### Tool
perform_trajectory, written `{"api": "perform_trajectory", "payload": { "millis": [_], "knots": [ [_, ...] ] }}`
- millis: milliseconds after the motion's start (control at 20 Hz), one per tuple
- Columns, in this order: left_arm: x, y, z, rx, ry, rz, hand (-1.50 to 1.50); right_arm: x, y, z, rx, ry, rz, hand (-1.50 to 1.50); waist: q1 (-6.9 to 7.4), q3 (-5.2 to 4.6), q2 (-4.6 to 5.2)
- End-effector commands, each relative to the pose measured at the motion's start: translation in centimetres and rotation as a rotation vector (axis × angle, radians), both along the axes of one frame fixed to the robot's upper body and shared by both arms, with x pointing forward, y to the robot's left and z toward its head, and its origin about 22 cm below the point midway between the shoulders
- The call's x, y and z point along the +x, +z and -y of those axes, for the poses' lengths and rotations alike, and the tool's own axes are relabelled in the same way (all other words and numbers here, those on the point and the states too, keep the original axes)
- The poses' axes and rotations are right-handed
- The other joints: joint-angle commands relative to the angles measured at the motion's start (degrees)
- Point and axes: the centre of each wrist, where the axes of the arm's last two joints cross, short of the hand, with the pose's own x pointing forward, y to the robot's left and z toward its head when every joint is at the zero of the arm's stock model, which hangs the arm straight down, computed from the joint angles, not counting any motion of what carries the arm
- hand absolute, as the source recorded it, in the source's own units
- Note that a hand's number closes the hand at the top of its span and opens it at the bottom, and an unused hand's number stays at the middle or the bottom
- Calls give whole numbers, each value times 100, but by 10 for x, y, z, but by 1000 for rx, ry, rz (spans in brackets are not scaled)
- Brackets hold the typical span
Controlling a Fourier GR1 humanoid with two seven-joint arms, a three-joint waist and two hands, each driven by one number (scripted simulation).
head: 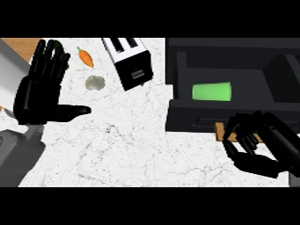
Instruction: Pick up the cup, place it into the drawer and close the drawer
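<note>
head view: 1 green cup (pixel 212 92) on its side inside the open black drawer (pixel 178 114), right of frame. right hand (pixel 262 147) w/ curled fingers at the drawer front, lower right, holding nothing visible. left hand (pixel 40 94) open, upper left. also 1 carrot (pixel 86 57), 1 toaster (pixel 130 63), 1 pale garlic bulb (pixel 96 82).

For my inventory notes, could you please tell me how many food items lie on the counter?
2 that I can see: a carrot near the far edge, left of the toaster, and a garlic bulb just nearer. The left hand may hide others.
</note>
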Motion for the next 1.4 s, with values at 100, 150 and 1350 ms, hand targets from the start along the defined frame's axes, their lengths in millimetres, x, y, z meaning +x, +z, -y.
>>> {"api": "perform_trajectory", "payload": {
  "millis": [100, 150, 1350],
  "knots": [
    [-31, -15, -33, 0, 2, 3, -150, 20, -39, -23, -189, 20, 29, 150, -75, 0, 8],
    [-25, -7, -42, 21, 9, 2, -150, 26, -58, -32, -170, 17, 20, 150, -96, 2, 16],
    [-58, -58, -101, -40, -18, 23, -150, 155, -115, 3, -221, -22, -133, -150, -33, 4, 77]
  ]
}}
